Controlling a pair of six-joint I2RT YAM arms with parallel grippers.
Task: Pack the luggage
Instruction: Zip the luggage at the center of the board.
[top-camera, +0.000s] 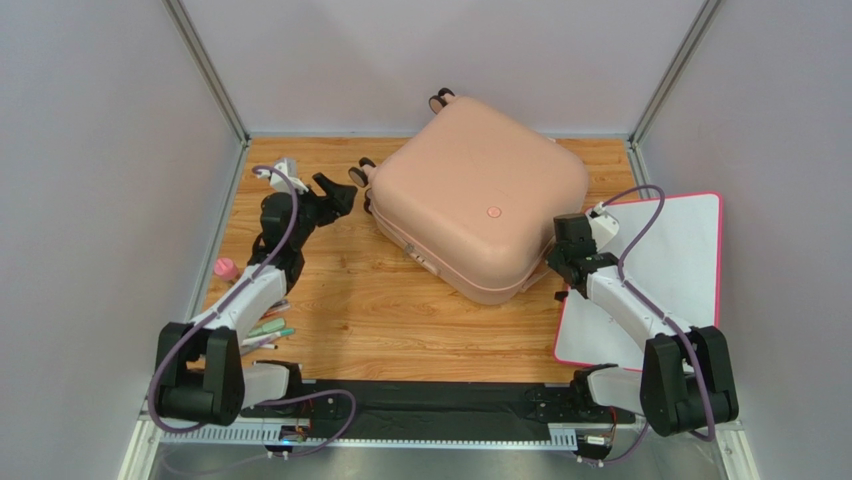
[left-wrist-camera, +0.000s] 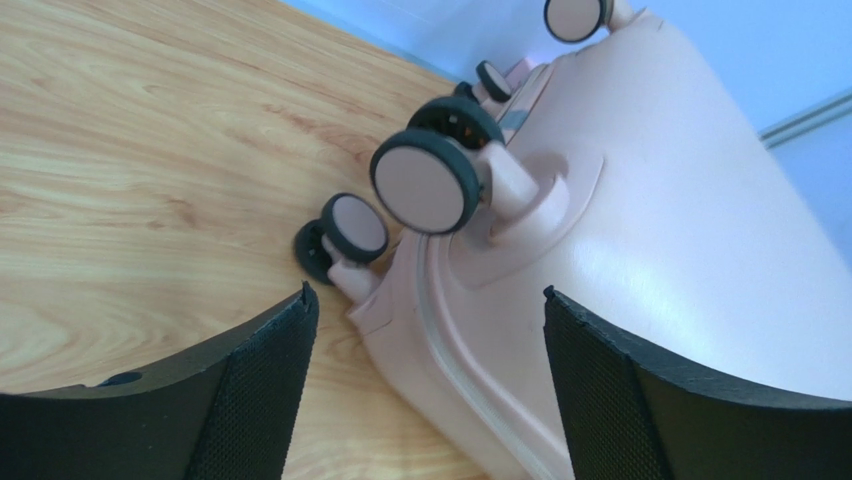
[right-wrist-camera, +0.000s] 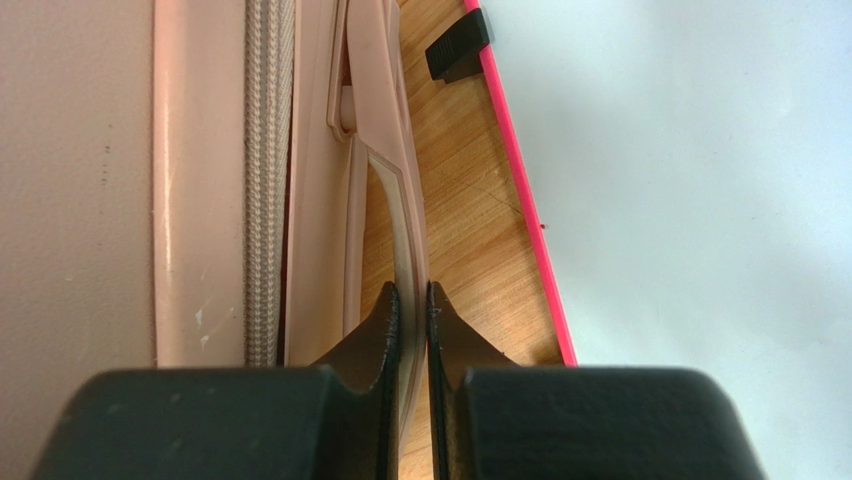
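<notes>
The luggage (top-camera: 475, 200) is a pale pink hard-shell suitcase lying closed on the wooden table, emblem side up, its caster wheels (top-camera: 362, 170) toward the back left. My left gripper (top-camera: 335, 193) is open and empty, just left of the wheeled corner. In the left wrist view the wheels (left-wrist-camera: 425, 180) and shell (left-wrist-camera: 640, 230) lie just beyond my open gripper (left-wrist-camera: 427, 295). My right gripper (top-camera: 560, 268) is at the suitcase's right side. In the right wrist view it (right-wrist-camera: 410, 290) is shut on the thin pink side handle (right-wrist-camera: 400, 200), beside the zipper and shell (right-wrist-camera: 90, 180).
A flat white board with a pink rim (top-camera: 660, 270) lies at the right, also in the right wrist view (right-wrist-camera: 700, 200), with a small black clip (right-wrist-camera: 458, 45) at its edge. A pink cup (top-camera: 226, 267) and several pens (top-camera: 268, 328) lie at the left. Grey walls enclose the table.
</notes>
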